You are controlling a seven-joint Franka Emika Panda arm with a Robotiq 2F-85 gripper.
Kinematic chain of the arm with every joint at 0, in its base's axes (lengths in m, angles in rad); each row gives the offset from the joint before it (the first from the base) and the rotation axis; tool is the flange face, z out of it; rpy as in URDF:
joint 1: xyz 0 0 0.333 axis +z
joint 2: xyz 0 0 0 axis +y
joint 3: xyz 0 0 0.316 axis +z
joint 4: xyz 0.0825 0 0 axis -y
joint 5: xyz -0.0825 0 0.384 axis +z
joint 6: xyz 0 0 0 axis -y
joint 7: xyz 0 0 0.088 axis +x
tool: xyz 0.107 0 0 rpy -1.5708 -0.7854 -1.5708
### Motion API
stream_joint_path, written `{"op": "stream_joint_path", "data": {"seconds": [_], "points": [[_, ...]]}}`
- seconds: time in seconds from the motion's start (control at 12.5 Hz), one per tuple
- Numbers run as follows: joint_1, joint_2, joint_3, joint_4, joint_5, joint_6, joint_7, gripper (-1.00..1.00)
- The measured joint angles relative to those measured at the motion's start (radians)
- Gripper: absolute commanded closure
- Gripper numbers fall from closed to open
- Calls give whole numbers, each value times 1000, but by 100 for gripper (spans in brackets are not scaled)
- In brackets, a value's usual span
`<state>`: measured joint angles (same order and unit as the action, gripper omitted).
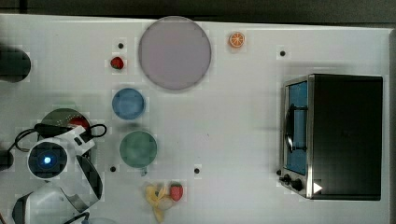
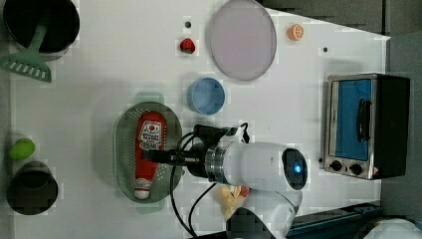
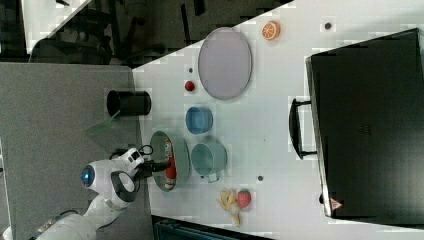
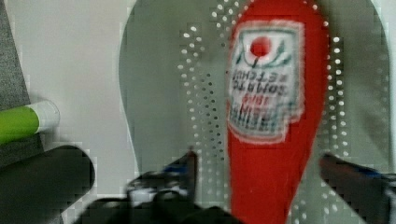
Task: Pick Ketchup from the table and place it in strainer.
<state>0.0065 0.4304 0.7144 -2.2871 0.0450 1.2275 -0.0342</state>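
Observation:
The red ketchup bottle (image 2: 149, 152) lies flat inside the pale mint-green strainer (image 2: 124, 149), its white cap pointing toward the left view's bottom. My gripper (image 2: 151, 155) hangs just above the bottle's middle. In the wrist view the gripper (image 4: 261, 175) is open, its dark fingers (image 4: 187, 168) standing on either side of the ketchup's (image 4: 275, 93) narrow half with gaps between them and the bottle. The strainer's holes (image 4: 205, 93) show beside the label. In the top view the arm covers most of the strainer (image 1: 58, 116) and ketchup (image 1: 79, 122).
A blue bowl (image 2: 206, 95) and a large purple plate (image 2: 242, 39) lie beyond the strainer. A darker green cup (image 1: 138, 149), a banana with a strawberry (image 1: 164, 193), another strawberry (image 1: 117, 62), an orange slice (image 1: 236, 39) and a toaster oven (image 1: 334, 135) stand around.

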Motion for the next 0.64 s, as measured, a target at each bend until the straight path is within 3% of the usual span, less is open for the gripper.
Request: {"op": "stream_joint_path", "data": {"seconds": [0.32,0.64], "points": [[-22,-126,-5,-6,-7,-51,1,-100],[-127,-332,-16,14,-7,-251,5,-100]]}}
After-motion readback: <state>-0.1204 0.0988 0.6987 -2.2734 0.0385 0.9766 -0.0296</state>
